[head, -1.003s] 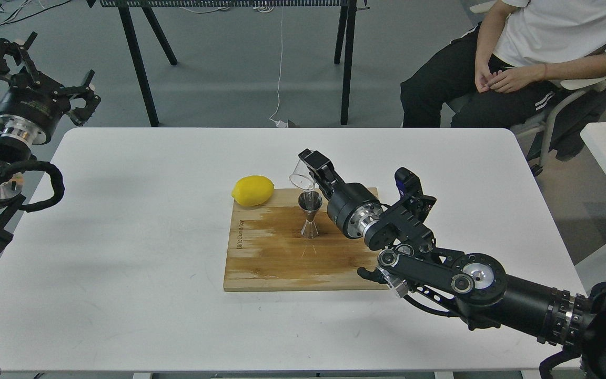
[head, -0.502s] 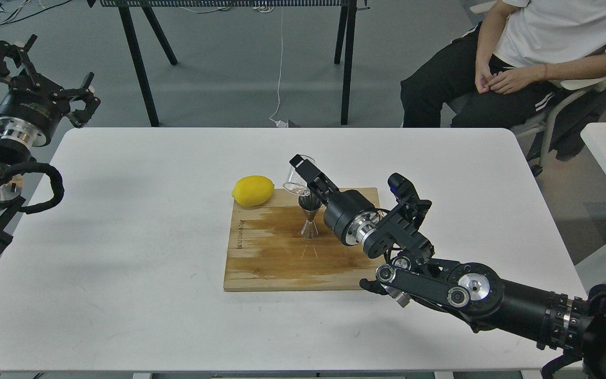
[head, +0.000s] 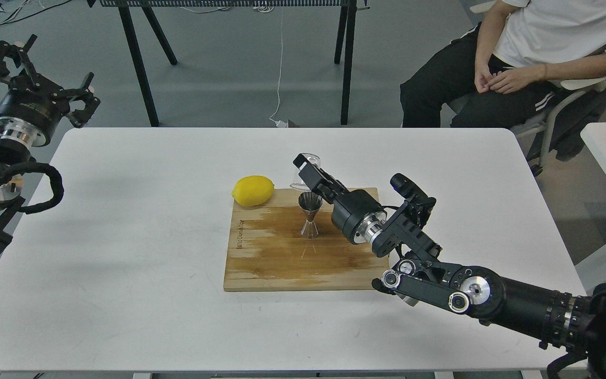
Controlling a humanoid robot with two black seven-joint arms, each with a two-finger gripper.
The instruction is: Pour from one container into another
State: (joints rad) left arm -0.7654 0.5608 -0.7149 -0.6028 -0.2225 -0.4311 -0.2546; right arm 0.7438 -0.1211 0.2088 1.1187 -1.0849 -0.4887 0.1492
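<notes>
on the wooden cutting board (head: 282,252), near its back edge and about mid-width, the steel jigger (head: 310,215) stands upright, wide mouth up. liquid level inside can't be read from this view. board surface shows a darker patch around and in front of the jigger.

right gripper (head: 308,171) reaches in from the lower right, over the board's back right corner, fingers clamped on the glass beaker (head: 303,172). beaker appears just behind and slightly left of the jigger's mouth, at the board's back edge, and reads roughly upright, rim on top, base low. it is held well above the table. beaker is clear; any contents not visible. beaker and jigger are close but apart, no contact seen.

lemon (head: 253,190) lies at the board's back left corner, overlapping the corner, well left of the jigger.

left gripper (head: 40,79) is raised off the table's far left corner, well apart from the board, fingers spread wide, nothing between them.

white table (head: 124,221) carries the board. seated person (head: 518,58) beyond the table's far right side, hands in lap.
</notes>
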